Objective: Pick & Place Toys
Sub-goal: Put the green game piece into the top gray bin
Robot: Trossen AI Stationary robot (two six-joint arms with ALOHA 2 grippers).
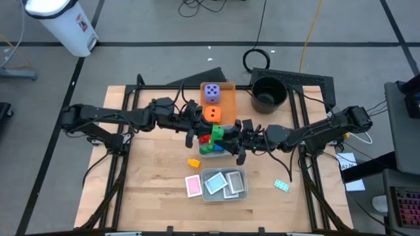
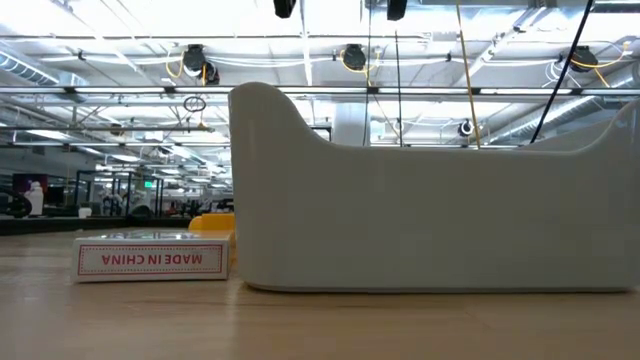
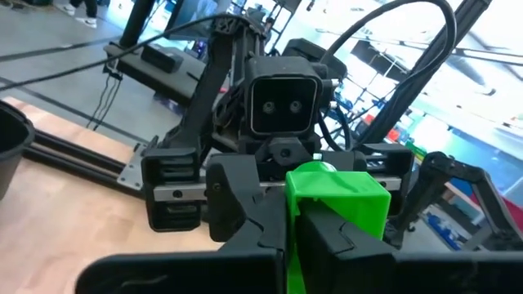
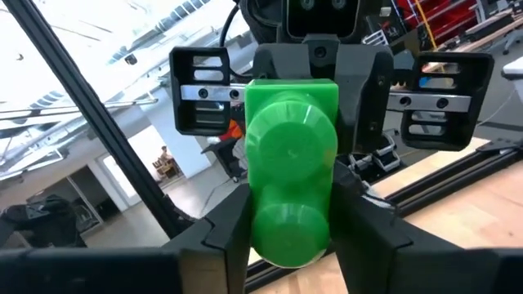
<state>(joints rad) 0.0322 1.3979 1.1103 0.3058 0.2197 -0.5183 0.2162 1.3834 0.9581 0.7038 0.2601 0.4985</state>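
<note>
A green brick [image 1: 217, 133] hangs in mid-air over the table's middle, between my two grippers, which meet nose to nose. My left gripper [image 1: 211, 132] comes from the table's left and is shut on it. My right gripper [image 1: 226, 137] comes from the right and is shut on the same brick [image 4: 290, 163], whose round studs face it. A red brick [image 1: 205, 139] and a blue brick [image 1: 209, 148] lie just below. A yellow brick [image 1: 193, 162] rests on the wood. My left gripper pinches the green brick's left end [image 3: 294, 241] between its two fingers [image 3: 343, 245], coming level from the table's left. The brick is lifted clear of the table. My right gripper's two fingers [image 4: 225, 229] lie against the opposite sides of the brick's studded end [image 4: 263, 220], coming almost level from the table's right. The brick stays clear of the table between both grippers.
An orange tray [image 1: 229, 88] at the back holds a purple die [image 1: 211, 92] and an orange die [image 1: 211, 113]. A grey tray [image 1: 241, 184] with cards sits near the front, a pink card [image 1: 193, 186] to its left, a teal brick [image 1: 281, 185] to its right. A black pot [image 1: 267, 92] stands back right.
</note>
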